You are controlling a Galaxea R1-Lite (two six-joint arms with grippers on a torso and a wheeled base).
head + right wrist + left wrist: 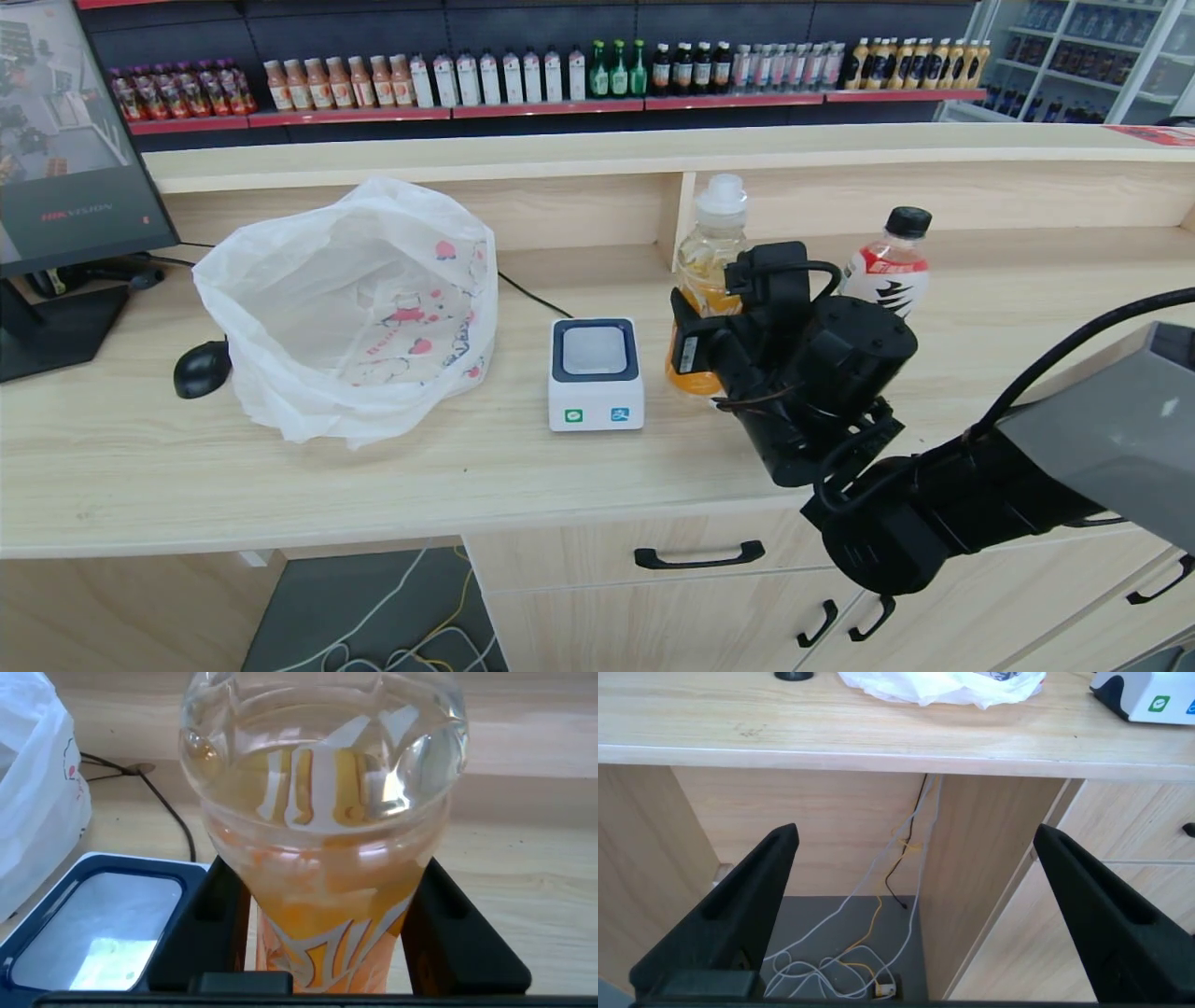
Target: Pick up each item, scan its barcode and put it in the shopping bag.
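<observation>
- A thin white plastic shopping bag (345, 308) stands crumpled on the pale wooden counter (420, 485) with its mouth open upward. Red and pink printed figures show through its film.
- A clear plastic bottle (709, 271) with a white cap holds a pale yellow drink, and an orange label wraps its lower half. It stands upright just to the right of the scanner (596, 373), with its base at the counter. I cannot tell whether it is lifted clear.
- A second bottle (892, 261), with a black cap and a red and white label, stands upright farther right, apart from the first.
- The right arm stretches low across the counter's front edge. The right gripper (695, 350) is closed on the orange bottle's lower half, with a black finger pressed to each side.
- The left gripper (915, 905) is held just above and in front of the counter edge with its fingers (729, 924) spread wide, facing loose cables (850, 952) on the floor.
- The scanner is a small white box with rounded corners and a glossy grey window framed in dark blue.
- A black mouse (201, 369) lies just left of the bag.
</observation>
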